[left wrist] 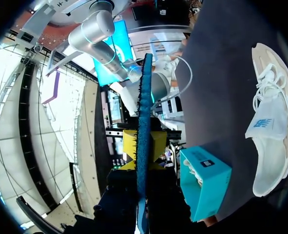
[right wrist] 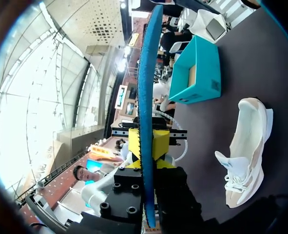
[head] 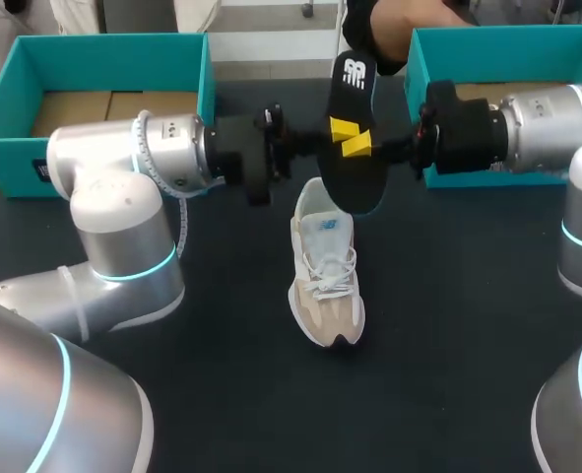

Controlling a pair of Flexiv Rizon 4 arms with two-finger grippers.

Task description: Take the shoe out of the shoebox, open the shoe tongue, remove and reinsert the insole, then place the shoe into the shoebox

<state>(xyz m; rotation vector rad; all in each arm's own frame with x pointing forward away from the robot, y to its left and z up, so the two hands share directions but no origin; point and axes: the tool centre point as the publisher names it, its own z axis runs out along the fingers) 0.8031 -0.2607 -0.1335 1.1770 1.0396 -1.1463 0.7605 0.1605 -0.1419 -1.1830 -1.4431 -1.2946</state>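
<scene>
A black insole (head: 355,187) stands on edge in the air above the shoe, heel end up. My left gripper (head: 338,134) and my right gripper (head: 362,148) both clamp it at mid-length, each coming from its own side. In the left wrist view the insole (left wrist: 144,97) is edge-on, with the left gripper (left wrist: 144,145) shut on it. The right wrist view shows the same insole (right wrist: 144,73) pinched in the right gripper (right wrist: 146,144). The white and beige shoe (head: 325,271) lies upright on the dark table below, toe towards me, also visible as the shoe (left wrist: 273,126) and the shoe (right wrist: 243,151).
An open teal shoebox (head: 113,41) stands at the back left behind my left arm. A second teal box (head: 507,34) stands at the back right behind my right arm. A person's dark sleeve (head: 394,34) shows at the far edge beside the right box.
</scene>
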